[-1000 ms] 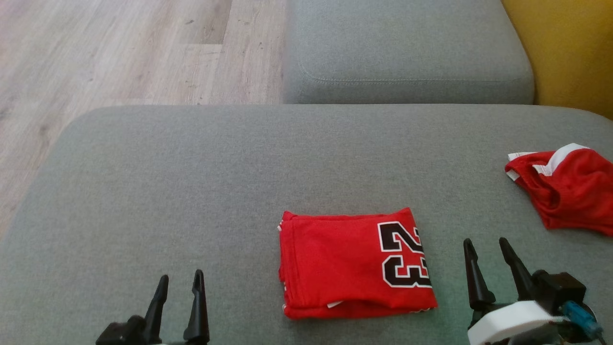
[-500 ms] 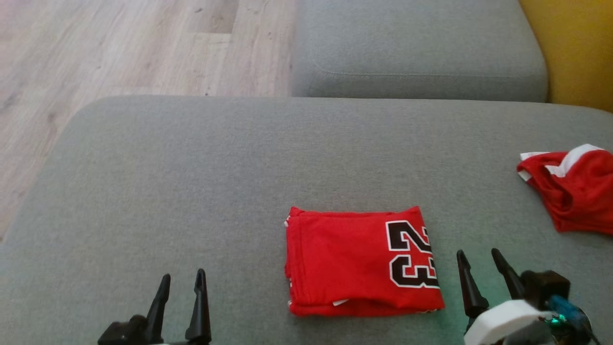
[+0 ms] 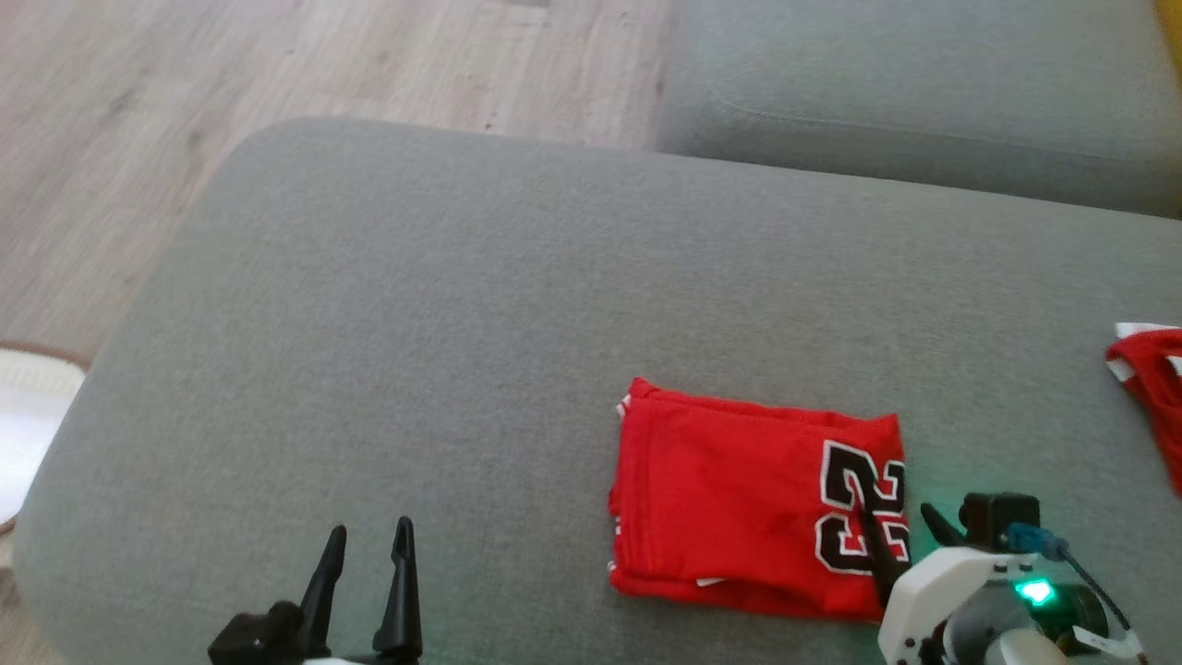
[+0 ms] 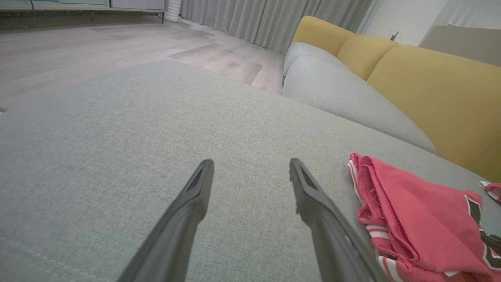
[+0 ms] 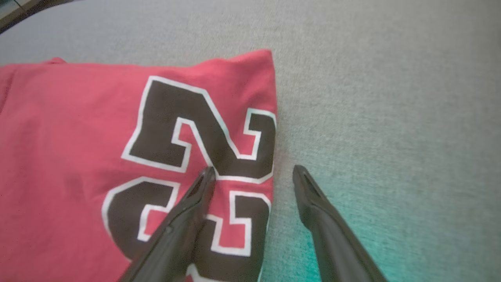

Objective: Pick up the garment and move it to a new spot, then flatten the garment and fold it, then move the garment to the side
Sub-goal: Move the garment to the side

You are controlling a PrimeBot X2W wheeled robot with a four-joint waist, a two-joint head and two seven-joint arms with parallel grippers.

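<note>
Right claw point(image 5: 254, 169) — agape, over garment point(image 5: 78, 129) edge

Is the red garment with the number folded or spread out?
Folded: the red garment lies as a compact rectangle with stacked layers along its left edge.

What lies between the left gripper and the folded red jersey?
Just bare grey cushion separates the left gripper from the folded red jersey, as the head and left wrist views show.
</note>
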